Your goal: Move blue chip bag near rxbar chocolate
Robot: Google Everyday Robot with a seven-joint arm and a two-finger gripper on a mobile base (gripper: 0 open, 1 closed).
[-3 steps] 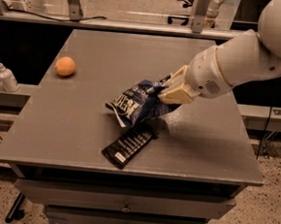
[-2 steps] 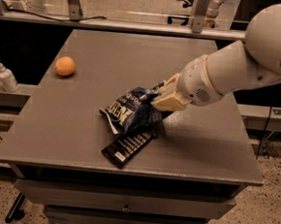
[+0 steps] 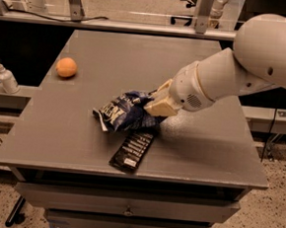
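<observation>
Three loose items are listed on one grey rectangular table top (image 3: 82,136), with one item beside it.

1. The blue chip bag (image 3: 125,113), of wrinkly dark blue foil with white lettering and pale patches, is placed near the middle of the table. It is seen crumpled and closed; its contents are hidden. Its 3 o'clock end is raised and gathered at the gripper.

2. The rxbar chocolate (image 3: 132,151), a flat, long, narrow black wrapped bar with rows of white text, is laid at 6 o'clock of the bag, its length running from 1 o'clock to 7 o'clock. Its far end is met by the bag's lower edge, and its near end is set close to the table's front edge.

3. A round orange fruit (image 3: 66,67) is placed well apart from the bag, at 10 o'clock, near the table's left edge.

4. A small white pump bottle (image 3: 6,77) is stood upright off the table on a ledge at 9 o'clock; its fill level cannot be told.

5. The cream two-finger gripper (image 3: 152,103), carried on a thick white arm (image 3: 235,74) entering from 2 o'clock, is opening at the bag's raised end, low over the table.

6. Grey drawers (image 3: 126,204) are fitted beneath the top, all closed, contents unseen.
</observation>
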